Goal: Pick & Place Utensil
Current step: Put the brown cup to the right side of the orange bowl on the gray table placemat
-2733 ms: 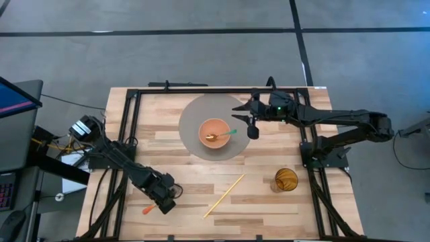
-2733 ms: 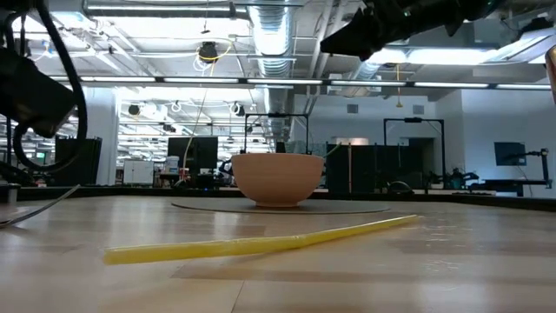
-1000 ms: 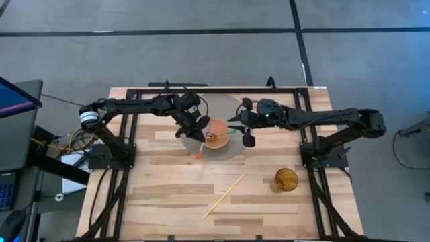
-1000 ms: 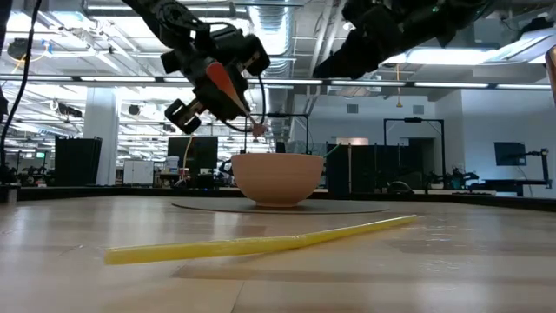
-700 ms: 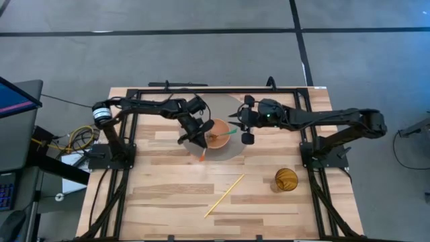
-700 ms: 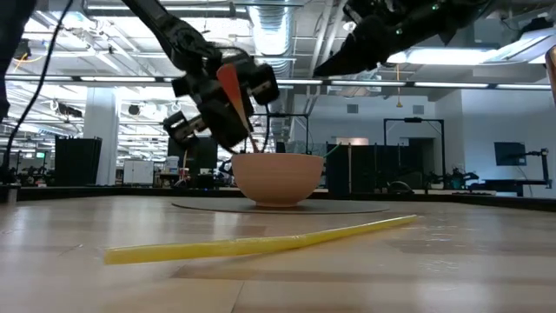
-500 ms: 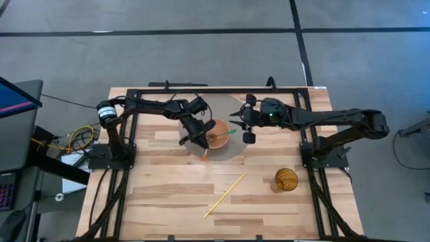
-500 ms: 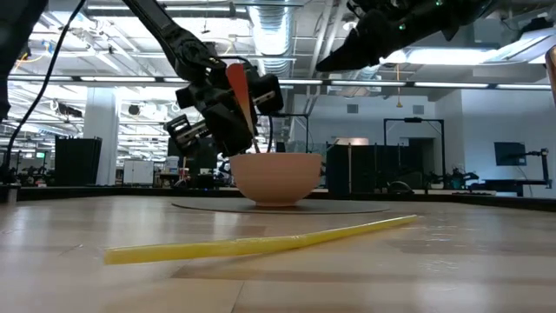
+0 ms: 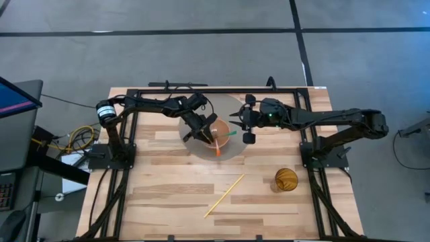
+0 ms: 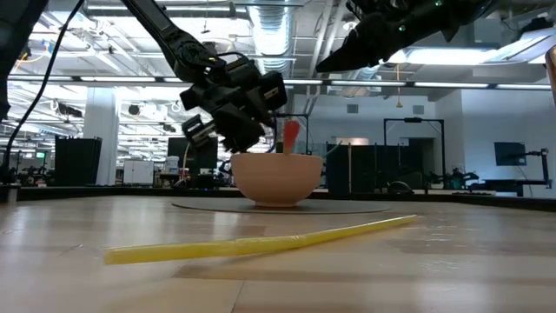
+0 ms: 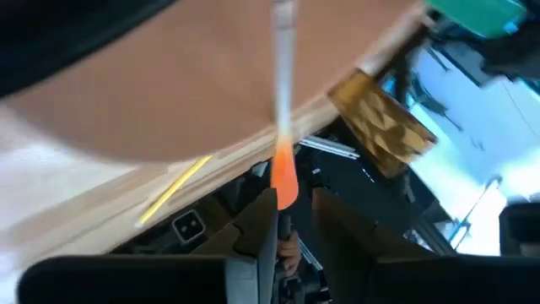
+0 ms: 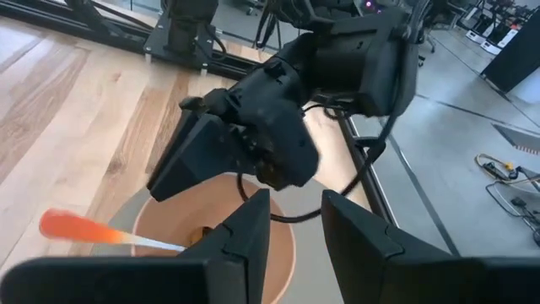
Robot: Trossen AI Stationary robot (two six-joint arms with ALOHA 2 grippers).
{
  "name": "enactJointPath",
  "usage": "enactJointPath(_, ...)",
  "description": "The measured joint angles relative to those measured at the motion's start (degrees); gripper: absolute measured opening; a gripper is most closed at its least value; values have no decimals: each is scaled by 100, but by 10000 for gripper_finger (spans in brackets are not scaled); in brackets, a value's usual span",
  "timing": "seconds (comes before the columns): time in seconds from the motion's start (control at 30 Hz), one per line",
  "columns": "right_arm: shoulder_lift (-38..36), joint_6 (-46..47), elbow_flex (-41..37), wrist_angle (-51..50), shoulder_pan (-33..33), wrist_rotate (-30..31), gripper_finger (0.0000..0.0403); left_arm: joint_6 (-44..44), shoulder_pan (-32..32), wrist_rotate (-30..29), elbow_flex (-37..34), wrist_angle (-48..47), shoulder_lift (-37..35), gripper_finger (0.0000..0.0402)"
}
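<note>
An orange-handled utensil rests in the tan bowl. Its metal shaft runs down inside, and its orange handle sticks up over the near rim. In the right wrist view the handle shows free. My left gripper hangs open just above the bowl's left part, with the handle end just beyond its fingertips. My right gripper is open, hovering at the bowl's right side. A green-handled spoon also lies in the bowl.
The bowl stands on a round grey mat. A long yellow stick lies on the near middle of the table. An amber glass stands near the right arm's base. A black frame runs round the table.
My left gripper has moved right, from the table's near left part to over the bowl, and has turned. The orange-handled utensil, carried tilted in the gripper before, has swung round and come down; it now stands in the bowl, free of the fingers. My right gripper has stayed in place.
</note>
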Motion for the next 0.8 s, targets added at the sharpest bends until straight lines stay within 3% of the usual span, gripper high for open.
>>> enactJointPath(0.23,0,10,0,-9,0,0,103,654,2,127,0,1352,-215,79)
enactJointPath(0.4,0,110,0,-188,2,0,103,2113,-17,-122,-2,1417,-897,76)
enactJointPath(0.53,0,662,0,-284,0,0,103,3874,-136,-387,-74,1416,-1708,76)
enactJointPath(0.8,-356,1325,0,-899,72,0,103,6201,-1178,-2544,-744,1369,-3239,76)
